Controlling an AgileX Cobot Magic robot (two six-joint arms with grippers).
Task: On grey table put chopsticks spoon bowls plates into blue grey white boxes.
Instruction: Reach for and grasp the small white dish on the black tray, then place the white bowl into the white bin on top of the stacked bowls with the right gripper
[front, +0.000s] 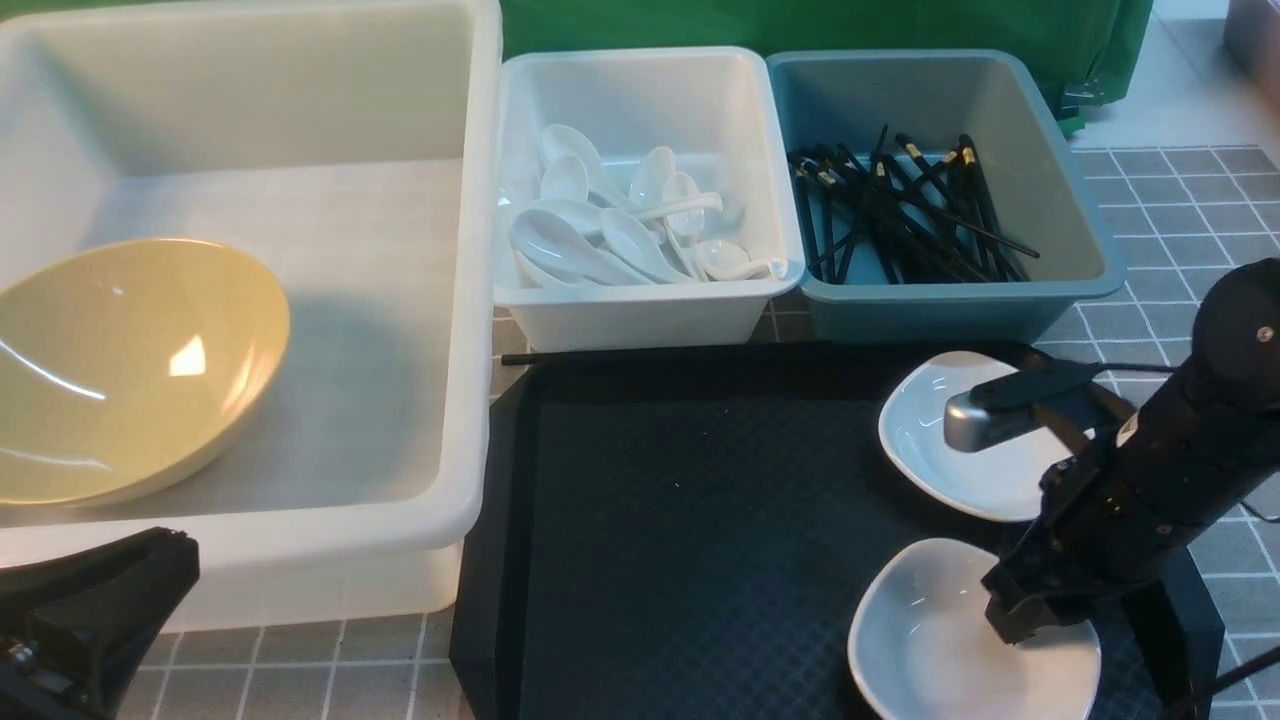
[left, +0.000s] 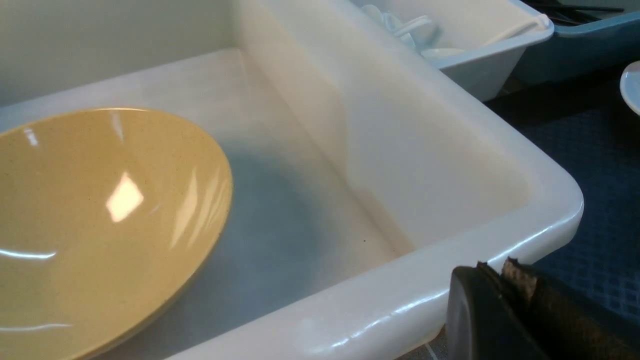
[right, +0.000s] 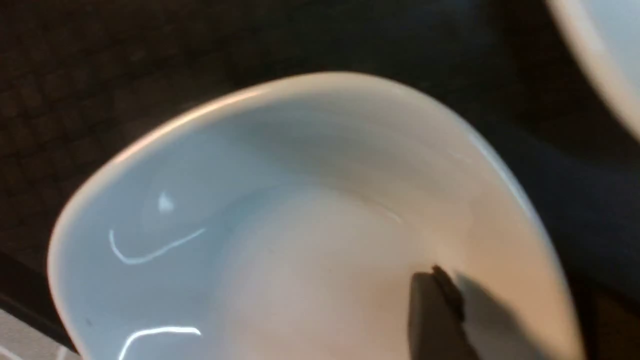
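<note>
Front view, right end effector (front: 1022, 618) overlapping near plate (front: 930, 650)

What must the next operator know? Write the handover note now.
Left gripper shut, empty, beside the large tub.
Right gripper at the near plate's rim, one of its fingers inside; grip unclear.
Done: bowl in the tub, spoons in the white box, chopsticks in the blue-grey box.
Left: that plate and the far plate, on the black tray.
Check the thin black stick by the tray's far edge: maybe a chopstick.
</note>
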